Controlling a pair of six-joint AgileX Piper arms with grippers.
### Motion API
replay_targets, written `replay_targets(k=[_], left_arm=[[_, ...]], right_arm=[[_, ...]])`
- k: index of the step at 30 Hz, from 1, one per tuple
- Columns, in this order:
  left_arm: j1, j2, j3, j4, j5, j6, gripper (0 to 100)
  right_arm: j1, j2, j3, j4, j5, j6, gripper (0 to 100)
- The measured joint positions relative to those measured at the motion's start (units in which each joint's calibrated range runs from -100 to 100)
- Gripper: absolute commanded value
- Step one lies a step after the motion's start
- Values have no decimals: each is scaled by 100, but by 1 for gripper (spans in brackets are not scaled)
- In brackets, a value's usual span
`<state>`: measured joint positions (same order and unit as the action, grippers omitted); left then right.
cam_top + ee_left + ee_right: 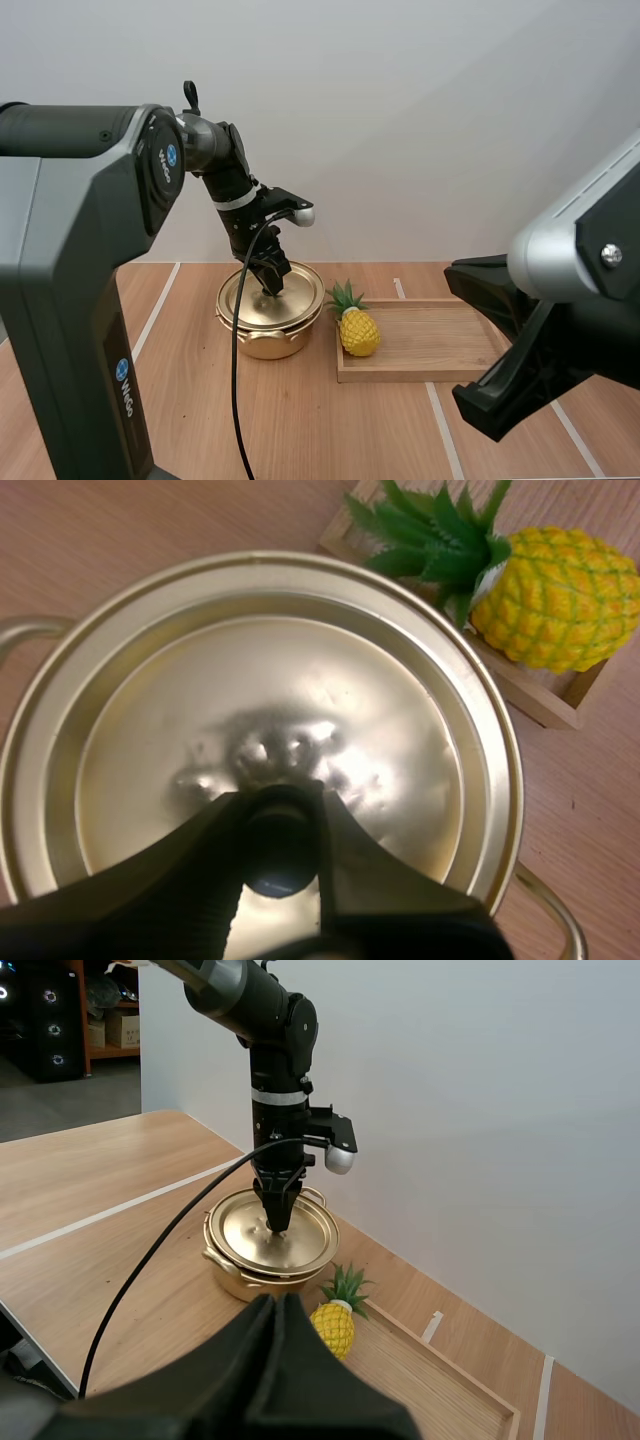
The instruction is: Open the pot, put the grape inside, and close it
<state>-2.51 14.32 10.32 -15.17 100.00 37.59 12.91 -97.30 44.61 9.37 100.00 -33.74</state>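
lid (pixel 250 300) on pot (pixel 265 343) | pot left of tray (pixel 440 345) | pineapple (pixel 359 331) — tray's left end

A robotics lab bench: a wooden table (pixel 300 420) marked with white tape lines (pixel 441 432), a plain white wall (pixel 450 120) behind it.

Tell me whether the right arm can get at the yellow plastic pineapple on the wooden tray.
Probably yes: nothing covers the yellow pineapple on the wooden tray, and the left gripper sits aside on the gold pot's lid knob.

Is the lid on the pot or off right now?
On. The lid sits tilted on the rim of the pot, a gap showing, and the left gripper pinches its knob.
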Motion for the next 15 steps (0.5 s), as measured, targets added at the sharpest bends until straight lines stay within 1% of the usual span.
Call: replay_targets(k=[1, 2, 3, 5, 7, 8, 15], left_arm=[[0, 0, 0, 0, 0, 0, 13], [0, 0, 0, 0, 0, 0, 21], [0, 0, 0, 0, 0, 0, 32], [0, 0, 0, 0, 0, 0, 56], [0, 49, 0, 0, 0, 0, 88], [0, 49, 0, -30, 0, 0, 99], [0, 75, 0, -55, 0, -144, 100]], right_arm=[[0, 0, 0, 0, 0, 0, 0], [0, 0, 0, 0, 0, 0, 0], [0, 0, 0, 0, 0, 0, 0], [0, 0, 0, 0, 0, 0, 0], [0, 0, 0, 0, 0, 0, 0], [0, 0, 0, 0, 0, 0, 0], [0, 0, 0, 0, 0, 0, 0]])
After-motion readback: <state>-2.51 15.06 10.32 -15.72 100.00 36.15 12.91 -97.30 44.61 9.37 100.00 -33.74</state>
